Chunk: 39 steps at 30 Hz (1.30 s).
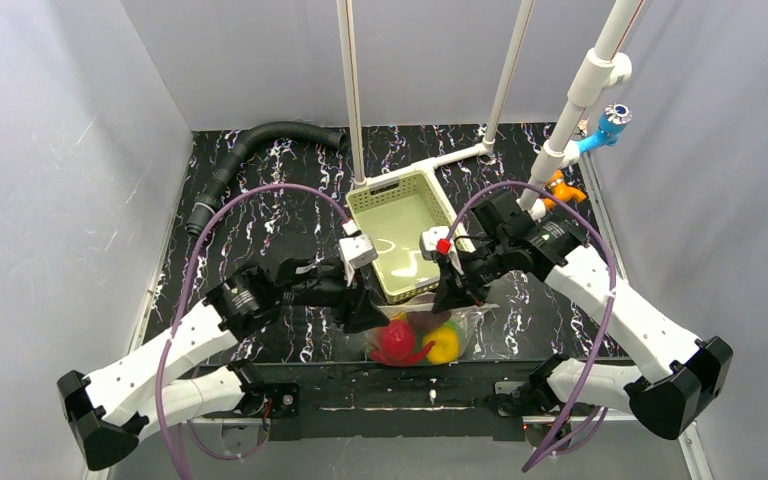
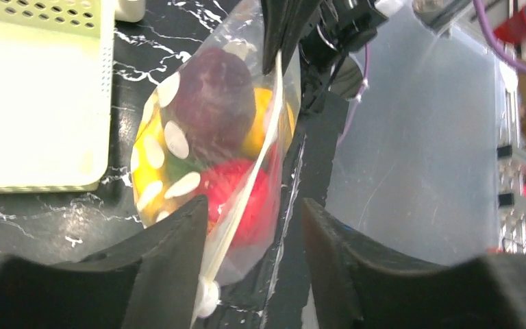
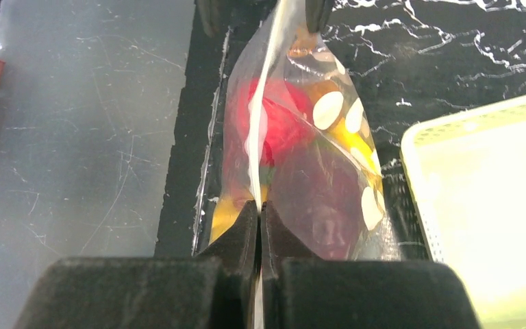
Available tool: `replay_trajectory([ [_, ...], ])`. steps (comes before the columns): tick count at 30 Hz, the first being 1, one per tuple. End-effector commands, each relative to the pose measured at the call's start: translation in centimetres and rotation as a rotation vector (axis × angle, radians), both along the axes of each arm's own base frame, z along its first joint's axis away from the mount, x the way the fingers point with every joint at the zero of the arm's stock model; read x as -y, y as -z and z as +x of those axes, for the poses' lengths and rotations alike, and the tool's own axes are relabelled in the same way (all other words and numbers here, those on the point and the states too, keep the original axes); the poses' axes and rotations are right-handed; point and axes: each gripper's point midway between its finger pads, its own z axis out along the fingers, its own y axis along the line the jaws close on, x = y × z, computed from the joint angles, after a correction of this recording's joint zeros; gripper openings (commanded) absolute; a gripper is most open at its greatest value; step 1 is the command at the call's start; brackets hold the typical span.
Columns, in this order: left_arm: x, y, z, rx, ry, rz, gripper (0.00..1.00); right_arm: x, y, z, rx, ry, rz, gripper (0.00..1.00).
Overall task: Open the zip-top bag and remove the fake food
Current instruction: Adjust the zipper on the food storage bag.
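Right at the near edge of the black, white-veined table [image 1: 280, 190], between the two grippers, sits the clear crinkly zip-top bag with off-white round dots [image 1: 425, 332]. Packed inside is the fake food [image 1: 397, 340], all glossy plastic: a dark red round piece [image 2: 212, 96], a bright red piece [image 2: 236, 195], a yellow piece [image 1: 445, 345] and a green bit [image 2: 181, 166] peeking between them. The bag stands on edge, its zip strip running straight down the middle of both wrist views. The right gripper [image 3: 260, 212] has its jaws pinched together on that strip. The left gripper [image 2: 255, 219] has its jaws apart, with the strip passing between them unclamped. Just behind the bag is a pale green slotted plastic basket [image 1: 392, 181], rectangular.
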Motion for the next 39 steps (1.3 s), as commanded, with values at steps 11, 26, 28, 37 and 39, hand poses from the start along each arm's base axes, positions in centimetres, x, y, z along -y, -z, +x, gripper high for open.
replay_trajectory([
  [11, -4.9, -1.5, 1.6, 0.234, -0.274, -0.176, 0.98, 2.4, -0.4, 0.7, 0.052, 0.098, 0.072, 0.01],
  [26, -3.0, 1.5, 1.3, 0.283, -0.204, -0.327, 0.98, 3.9, -1.6, 0.8, 0.055, 0.136, 0.146, 0.01],
  [28, -2.6, 2.1, 1.7, 0.268, -0.208, -0.314, 0.98, 4.0, -1.6, 0.9, 0.055, 0.140, 0.148, 0.01],
  [37, -2.0, 2.9, 1.7, 0.258, -0.188, -0.322, 0.98, 4.0, -1.7, 0.8, 0.044, 0.132, 0.154, 0.01],
  [39, -1.9, 3.0, 1.6, 0.258, -0.177, -0.331, 0.98, 3.9, -1.9, 0.8, 0.038, 0.123, 0.158, 0.01],
])
